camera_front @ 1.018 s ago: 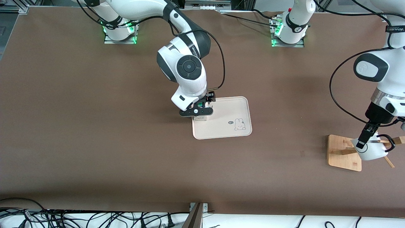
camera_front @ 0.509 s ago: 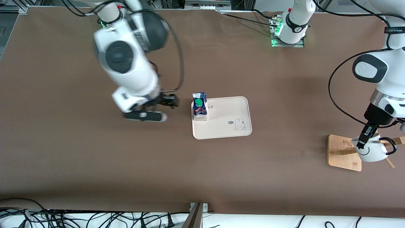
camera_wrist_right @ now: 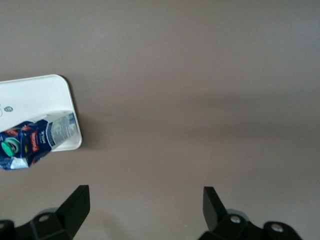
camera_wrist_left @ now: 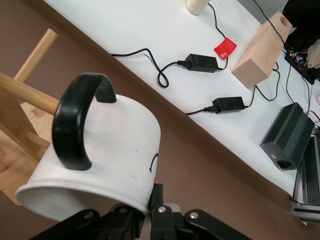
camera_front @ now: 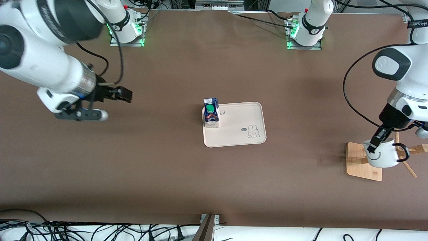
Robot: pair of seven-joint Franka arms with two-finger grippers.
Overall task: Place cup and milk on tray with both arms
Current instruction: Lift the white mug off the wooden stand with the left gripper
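Note:
The white cup [camera_front: 384, 156] with a smiley face and black handle [camera_wrist_left: 75, 122] hangs over the wooden rack base, my left gripper [camera_front: 373, 145] shut on its rim. In the left wrist view the cup [camera_wrist_left: 107, 150] is at the lower left and the left gripper [camera_wrist_left: 150, 202] pinches its rim. The blue and white milk [camera_front: 211, 113] stands upright on the cream tray [camera_front: 239, 130], at the corner toward the right arm's end. My right gripper [camera_front: 80, 114] hangs open and empty over bare table, well off the tray toward its own end. Its wrist view shows the open right gripper [camera_wrist_right: 145, 205], the tray [camera_wrist_right: 40, 97] and the milk [camera_wrist_right: 37, 140].
A wooden rack base [camera_front: 359, 164] with slanted pegs [camera_front: 413, 148] stands near the left arm's end of the table. Cables and power bricks [camera_wrist_left: 202, 62] lie on the white surface past the table's edge. Brown tabletop surrounds the tray.
The right arm let go of the milk on the tray and swung away toward its own end. The left gripper closed on the cup's rim and shifted it slightly off the peg.

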